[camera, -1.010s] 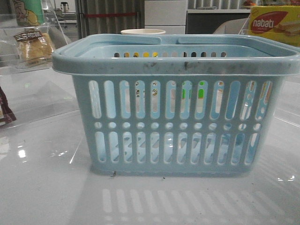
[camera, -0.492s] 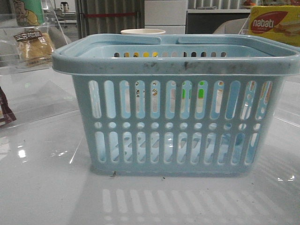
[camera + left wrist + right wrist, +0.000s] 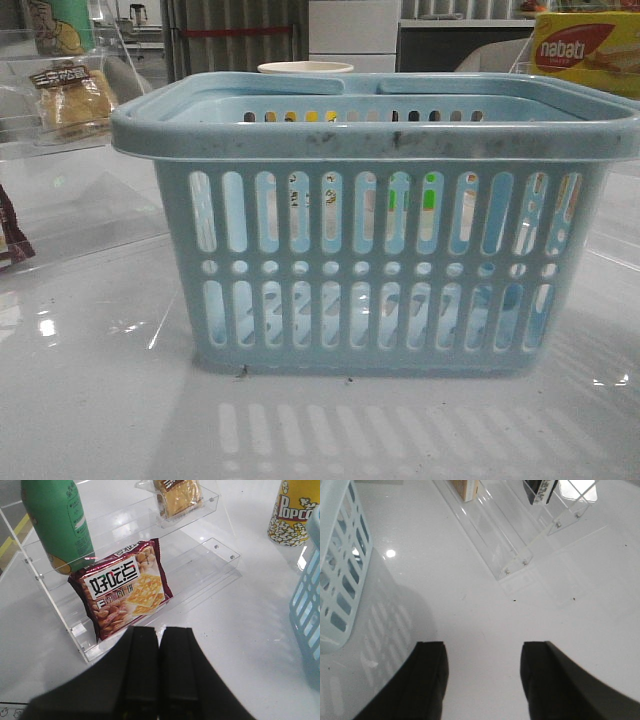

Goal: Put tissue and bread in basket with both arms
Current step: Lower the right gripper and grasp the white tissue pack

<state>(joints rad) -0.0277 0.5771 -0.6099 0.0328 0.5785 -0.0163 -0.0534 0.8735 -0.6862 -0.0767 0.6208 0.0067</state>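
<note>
The light-blue basket (image 3: 375, 250) stands in the middle of the table, and its wall also shows in both wrist views as the basket (image 3: 307, 615) and the basket (image 3: 337, 565). The wrapped bread (image 3: 72, 100) lies on the upper step of a clear shelf at the far left; it is the same bread (image 3: 177, 495) seen beyond my left gripper (image 3: 159, 630), which is shut with nothing in it. My right gripper (image 3: 484, 652) is open over bare table. A corner of the dark tissue (image 3: 542, 490) shows on the right-hand shelf, well ahead of it.
A brown-red snack packet (image 3: 122, 592) and a green bottle (image 3: 57, 520) stand on the left clear shelf (image 3: 200, 560). A popcorn cup (image 3: 292, 515) stands beside the basket. A nabati box (image 3: 585, 55) sits far right on another clear shelf (image 3: 510, 540).
</note>
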